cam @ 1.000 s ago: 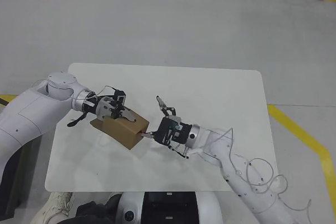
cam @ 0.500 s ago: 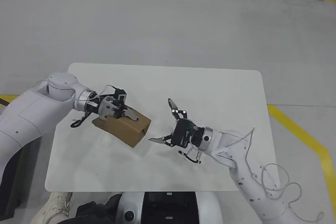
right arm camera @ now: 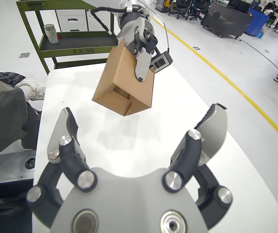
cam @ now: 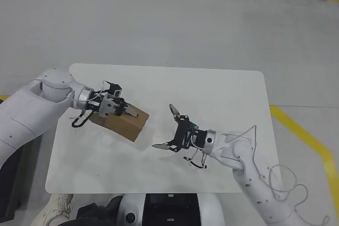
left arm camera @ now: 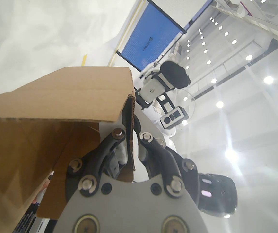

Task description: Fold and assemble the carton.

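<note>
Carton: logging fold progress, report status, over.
Left claw shut on carton wall, carton tilted. Right claw open, apart from carton. Nothing between them.

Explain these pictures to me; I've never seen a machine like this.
This is a two-armed robot at a white table. One picture looks down from above the arms; the other two come from a camera on each wrist. The left arm holds a brown cardboard carton, its jaws shut on one wall, with the carton tilted and lifted off the table. The right arm is close by, jaws wide open and empty, facing the carton's end, where the flaps are partly folded in.
</note>
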{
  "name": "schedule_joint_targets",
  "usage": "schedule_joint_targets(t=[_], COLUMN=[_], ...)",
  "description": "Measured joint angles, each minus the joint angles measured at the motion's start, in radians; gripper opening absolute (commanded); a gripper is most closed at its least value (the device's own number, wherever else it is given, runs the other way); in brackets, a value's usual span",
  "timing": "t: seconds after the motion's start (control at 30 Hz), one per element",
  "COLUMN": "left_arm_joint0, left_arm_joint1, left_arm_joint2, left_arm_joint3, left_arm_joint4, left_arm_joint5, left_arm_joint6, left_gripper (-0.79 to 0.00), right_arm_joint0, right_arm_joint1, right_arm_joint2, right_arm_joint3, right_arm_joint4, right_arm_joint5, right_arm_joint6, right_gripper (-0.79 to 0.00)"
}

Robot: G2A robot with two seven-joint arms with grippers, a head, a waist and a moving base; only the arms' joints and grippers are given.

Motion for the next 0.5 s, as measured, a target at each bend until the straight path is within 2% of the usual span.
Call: schedule_joint_targets(t=[0.1, 0.2, 0.5], left_arm_joint0=[0.01, 0.03, 0.084], left_arm_joint1=[0.009, 0.015, 0.01], left_arm_joint2=[-0.02, -0.039, -0.081], left_arm_joint3=[-0.061, -0.09, -0.036], left_arm_joint4=[0.024, 0.001, -0.08], left_arm_joint5=[0.024, 0.022, -0.012], left_arm_joint6=[0.04, 0.015, -0.127], left_gripper=[-0.785, -0.785, -0.785], right_arm_joint0=[-0.003, -0.006, 0.006], right_arm_joint1=[0.004, 0.007, 0.015], right_arm_joint2=[0.007, 0.01, 0.033], right_arm_joint3=[-0.001, -0.007, 0.051], right_arm_joint4=[0.031, 0.052, 0.151], right_arm_joint5=[-0.013, -0.021, -0.061], right_arm_joint6=[0.024, 0.04, 0.034], right_gripper=[0.0, 0.0, 0.0])
